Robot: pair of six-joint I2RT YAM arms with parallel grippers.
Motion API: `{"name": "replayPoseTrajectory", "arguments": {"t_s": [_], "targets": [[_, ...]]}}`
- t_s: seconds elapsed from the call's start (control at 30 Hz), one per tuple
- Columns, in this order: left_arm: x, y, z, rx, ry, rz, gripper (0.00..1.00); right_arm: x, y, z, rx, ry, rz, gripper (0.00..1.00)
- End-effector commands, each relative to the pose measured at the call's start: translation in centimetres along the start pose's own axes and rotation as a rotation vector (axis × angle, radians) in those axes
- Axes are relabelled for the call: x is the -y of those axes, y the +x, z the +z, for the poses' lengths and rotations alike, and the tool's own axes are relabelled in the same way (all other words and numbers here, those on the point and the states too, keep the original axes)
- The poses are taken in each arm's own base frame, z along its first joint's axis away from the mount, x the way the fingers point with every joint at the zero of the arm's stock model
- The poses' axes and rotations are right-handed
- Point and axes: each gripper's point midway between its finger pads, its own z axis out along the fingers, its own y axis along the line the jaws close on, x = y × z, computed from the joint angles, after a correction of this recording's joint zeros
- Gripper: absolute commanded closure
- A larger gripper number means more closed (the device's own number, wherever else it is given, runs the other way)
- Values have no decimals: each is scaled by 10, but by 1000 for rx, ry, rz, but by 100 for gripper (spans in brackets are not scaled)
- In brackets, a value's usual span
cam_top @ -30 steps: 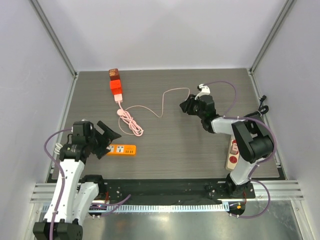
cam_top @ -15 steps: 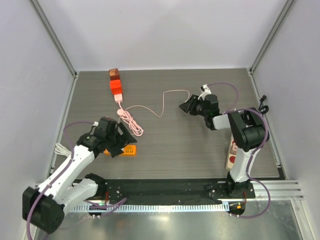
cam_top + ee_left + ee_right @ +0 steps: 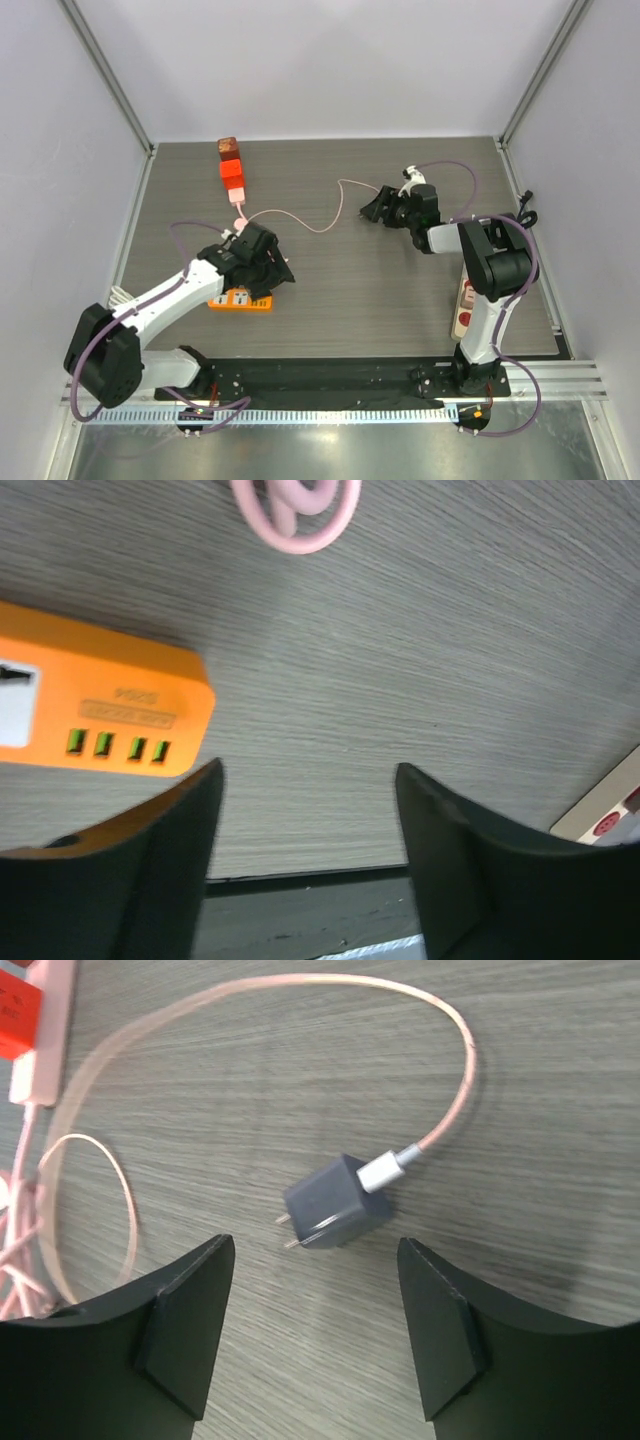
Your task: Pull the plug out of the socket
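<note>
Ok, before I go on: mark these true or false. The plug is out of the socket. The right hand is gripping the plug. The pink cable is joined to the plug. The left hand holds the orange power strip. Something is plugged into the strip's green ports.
1. True: the grey plug lies on the table with its prongs bare.
2. False: the right hand is open, its fingers apart on either side, off the plug.
3. True: the pink cable runs into the plug's back.
4. False: the left hand is open and empty; the orange power strip lies off to one side.
5. False: the four green ports show empty.
</note>
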Motion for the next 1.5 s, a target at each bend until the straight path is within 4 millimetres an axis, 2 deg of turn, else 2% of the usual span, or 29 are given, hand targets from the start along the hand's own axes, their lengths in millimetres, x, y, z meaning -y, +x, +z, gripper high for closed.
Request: {"name": "replayPoseTrajectory", "arguments": {"t_s": [0.0, 0.07, 0.13, 0.17, 0.2, 0.3, 0.47, 0.6, 0.7, 0.83, 0.87, 0.93, 1.03, 1.07, 1.17, 1.2, 1.23, 1.3, 1.37, 1.4, 1.47], "targets": [[29, -6, 5, 19, 75, -2, 35, -3, -32, -6, 74, 43, -72, 27], [32, -3, 14, 3, 70, -4, 41, 3, -41, -14, 107, 104, -87, 24], [31, -1, 19, -6, 55, -4, 48, 13, -42, -21, 121, 155, -107, 22], [27, 1, 24, -13, 35, -12, 50, 15, -50, -26, 150, 183, -117, 20], [24, 1, 26, -11, 21, -18, 54, 17, -51, -28, 155, 196, -124, 20], [11, 2, 31, -6, -38, -26, 57, 15, -55, -33, 175, 202, -136, 19], [-34, -12, 30, 58, -188, -54, 57, 14, -59, -40, 207, 199, -141, 19], [-65, -4, 32, 36, -223, -98, 57, 12, -61, -44, 228, 200, -144, 20], [-85, -7, 25, 47, -260, -124, 58, 8, -62, -45, 238, 179, -138, 19], [-116, -17, 5, 72, -320, -184, 58, 3, -59, -44, 231, 148, -127, 19], [-120, -24, -4, 99, -306, -208, 57, 2, -59, -45, 231, 145, -127, 19], [-128, -26, -15, 118, -325, -223, 57, 1, -59, -48, 234, 142, -124, 20], [-115, -38, -38, 176, -258, -233, 46, -1, -61, -56, 242, 151, -122, 19], [-103, -45, -50, 202, -203, -226, 38, -5, -66, -61, 254, 152, -123, 19], [-78, -55, -71, 229, -98, -204, 27, 4, -66, -66, 226, 224, -110, 19], [-73, -56, -76, 230, -78, -192, 26, 1, -75, -67, 233, 232, -110, 19], [-66, -57, -80, 229, -54, -173, 25, 6, -68, -68, 187, 261, -101, 19], [-51, -66, -90, 261, 5, -138, 23, 2, -74, -72, 179, 266, -105, 18], [-37, -63, -88, 262, 46, -100, 26, 0, -75, -76, 188, 263, -100, 16], [-24, -66, -84, 272, 85, -86, 27, -1, -70, -80, 187, 260, -92, 16], [-2, -56, -78, 262, 143, -19, 29, 6, -67, -84, 202, 299, -56, 15]]}}
